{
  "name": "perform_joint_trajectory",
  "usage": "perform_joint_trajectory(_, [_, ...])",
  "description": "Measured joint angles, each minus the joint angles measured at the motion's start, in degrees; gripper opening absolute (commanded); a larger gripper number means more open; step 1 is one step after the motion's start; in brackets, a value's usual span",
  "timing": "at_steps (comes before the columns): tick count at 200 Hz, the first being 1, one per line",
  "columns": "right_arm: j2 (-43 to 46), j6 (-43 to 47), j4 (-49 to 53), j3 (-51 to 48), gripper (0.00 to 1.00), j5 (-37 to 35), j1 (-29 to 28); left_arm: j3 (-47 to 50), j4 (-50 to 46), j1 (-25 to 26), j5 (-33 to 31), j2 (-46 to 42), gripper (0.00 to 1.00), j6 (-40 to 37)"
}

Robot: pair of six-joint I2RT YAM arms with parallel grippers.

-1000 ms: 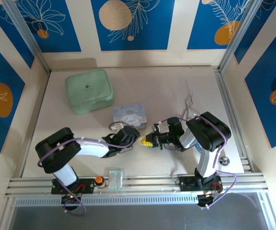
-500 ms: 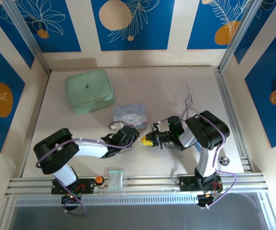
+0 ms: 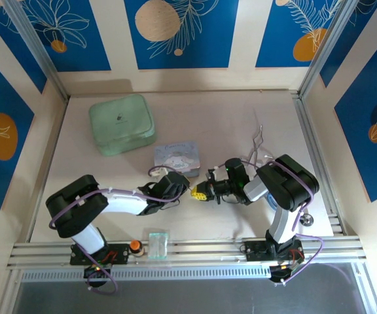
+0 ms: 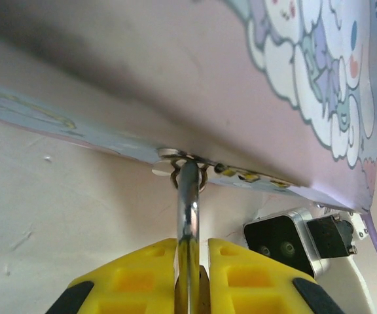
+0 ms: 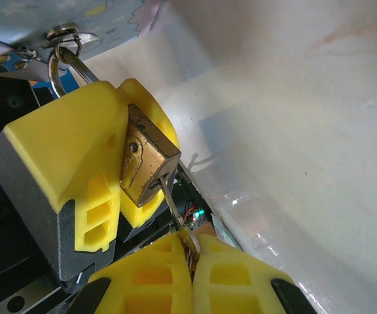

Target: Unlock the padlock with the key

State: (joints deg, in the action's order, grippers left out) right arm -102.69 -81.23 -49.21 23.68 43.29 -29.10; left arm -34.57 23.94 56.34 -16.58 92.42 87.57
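The padlock [image 5: 146, 163] has a brass body, and my left gripper [image 4: 192, 275] is shut on it between yellow fingers [image 5: 77, 144]. Its silver shackle [image 4: 188, 196] runs up through the hasp ring on the edge of the pale blue cartoon tin [image 3: 177, 157]. The thin key [image 5: 170, 199] sticks into the keyhole in the padlock's bottom face. My right gripper [image 5: 192, 261] is shut on the key's head. In the top view both grippers meet tip to tip just in front of the tin, left gripper [image 3: 180, 188] and right gripper [image 3: 200, 192].
A mint green square box [image 3: 121, 123] lies at the back left. A bent metal wire piece [image 3: 259, 140] stands behind the right arm. A small clear block [image 3: 157, 242] and an orange knob [image 3: 135, 246] sit on the near rail. Walls close in both sides.
The right arm has shifted a little, its gripper edging slightly left toward the left gripper. Both grips stay as they were, and the left arm has not moved.
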Motion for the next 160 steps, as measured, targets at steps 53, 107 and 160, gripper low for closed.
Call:
perform_joint_trajectory(53, [-0.85, -2.73, -3.28, 0.00, 0.00, -2.38, -2.01, 0.00, -0.42, -0.55, -0.57, 0.00, 0.00, 0.50])
perform_joint_trajectory(107, [-1.46, -4.35, -5.49, -0.17, 0.00, -2.78, -2.91, 0.00, -0.50, -0.61, -0.81, 0.00, 0.00, 0.57])
perform_joint_trajectory(160, [-1.46, -3.67, -5.55, 0.28, 0.00, -4.26, -4.46, -1.95, 1.49, -0.35, 2.56, 0.44, 0.00, 0.48])
